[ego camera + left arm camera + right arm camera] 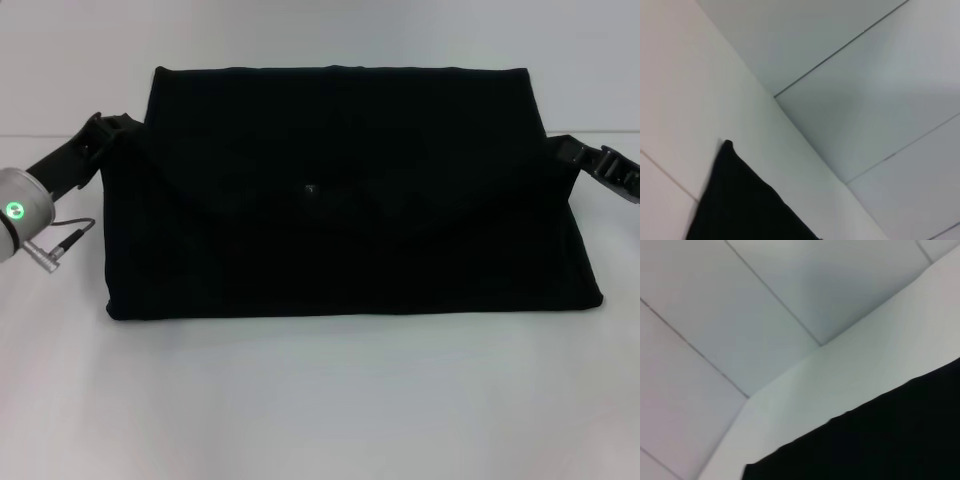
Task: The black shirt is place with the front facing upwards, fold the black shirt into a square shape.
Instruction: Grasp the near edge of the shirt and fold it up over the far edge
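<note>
The black shirt (350, 195) is partly lifted off the white table (320, 400), centred in the head view and being reduced to a wide band: the far part is being folded forward over the near part, and its curved edge crosses the middle of the cloth. Only plain black fabric faces up, apart from one small pale mark near the middle; no print is visible. The outline is much wider than it is deep and slightly broader along the near edge, so it is a rectangle, not yet a square. The left gripper (112, 126) sits at the shirt's far left corner and the right gripper (600, 165) at its right edge; both sets of fingers are shut, pinching cloth. Each wrist view shows a shirt corner (747, 205) or edge (880, 440) against the table. Judged from this state, the lengthwise fold is still under way; remaining work is to finish it, bring the left and right ends inward, then square the edges.
</note>
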